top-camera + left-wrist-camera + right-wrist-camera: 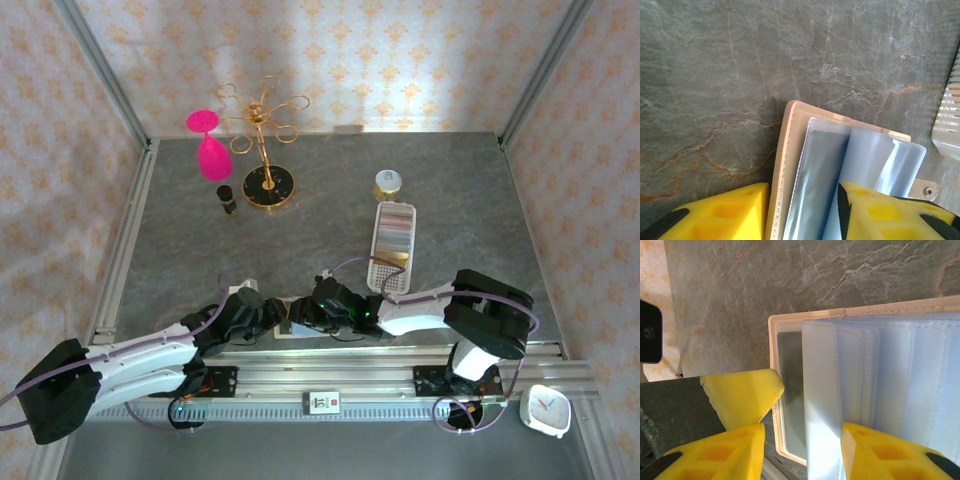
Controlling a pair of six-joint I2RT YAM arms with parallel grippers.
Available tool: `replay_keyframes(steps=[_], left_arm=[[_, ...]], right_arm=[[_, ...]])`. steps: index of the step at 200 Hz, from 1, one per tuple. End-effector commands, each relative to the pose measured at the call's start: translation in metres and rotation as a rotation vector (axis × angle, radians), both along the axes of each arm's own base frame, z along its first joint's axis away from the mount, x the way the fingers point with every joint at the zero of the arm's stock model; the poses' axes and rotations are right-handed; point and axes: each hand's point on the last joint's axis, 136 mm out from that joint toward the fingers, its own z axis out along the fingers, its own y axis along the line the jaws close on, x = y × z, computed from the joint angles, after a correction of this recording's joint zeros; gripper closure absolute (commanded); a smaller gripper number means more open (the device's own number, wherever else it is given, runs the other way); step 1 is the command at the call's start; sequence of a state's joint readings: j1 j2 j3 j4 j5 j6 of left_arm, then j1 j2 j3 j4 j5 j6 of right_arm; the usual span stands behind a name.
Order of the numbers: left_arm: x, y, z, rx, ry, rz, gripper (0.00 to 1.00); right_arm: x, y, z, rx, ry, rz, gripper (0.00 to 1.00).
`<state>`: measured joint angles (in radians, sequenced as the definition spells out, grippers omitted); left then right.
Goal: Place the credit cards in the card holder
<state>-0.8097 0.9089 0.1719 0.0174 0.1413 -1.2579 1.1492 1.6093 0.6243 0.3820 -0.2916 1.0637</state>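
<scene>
Both arms lie low along the near tabletop [330, 200] edge, wrists nearly meeting mid-scene. Left end effector [802, 195] and right end effector [805, 435] face down, jaws parted.

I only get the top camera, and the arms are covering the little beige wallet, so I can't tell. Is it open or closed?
Observer: Open. On the right wrist camera the card holder lies spread like a book, with its clear plastic sleeves fanned out.
Operator: Is the right gripper pinching them?
Observer: No. The right gripper has its fingers well apart, with a sleeve's edge lying between them.
Operator: And the left one?
Observer: The left gripper is open as well, straddling the holder's beige edge.
</scene>
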Motion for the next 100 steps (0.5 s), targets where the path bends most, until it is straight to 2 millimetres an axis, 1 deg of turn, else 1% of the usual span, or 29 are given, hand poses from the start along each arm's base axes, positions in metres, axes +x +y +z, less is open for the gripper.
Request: replay_keyframes(steps=[1, 33, 47, 100], left_arm=[[-0.01, 0.018, -0.021, 0.077, 0.043, 0.021, 0.55], [-0.01, 0.018, -0.02, 0.073, 0.041, 0.023, 0.55], [-0.01, 0.018, -0.02, 0.067, 0.038, 0.027, 0.55], [-0.01, 0.019, -0.019, 0.059, 0.034, 0.034, 0.53]], right_arm=[[0.0, 0.013, 0.019, 0.106, -0.016, 0.009, 0.54], [0.0, 0.014, 0.032, 0.169, -0.027, -0.001, 0.48], [0.001, 0.014, 0.036, 0.19, -0.032, -0.011, 0.48], [0.002, 0.011, 0.042, 0.24, -0.034, -0.032, 0.46]])
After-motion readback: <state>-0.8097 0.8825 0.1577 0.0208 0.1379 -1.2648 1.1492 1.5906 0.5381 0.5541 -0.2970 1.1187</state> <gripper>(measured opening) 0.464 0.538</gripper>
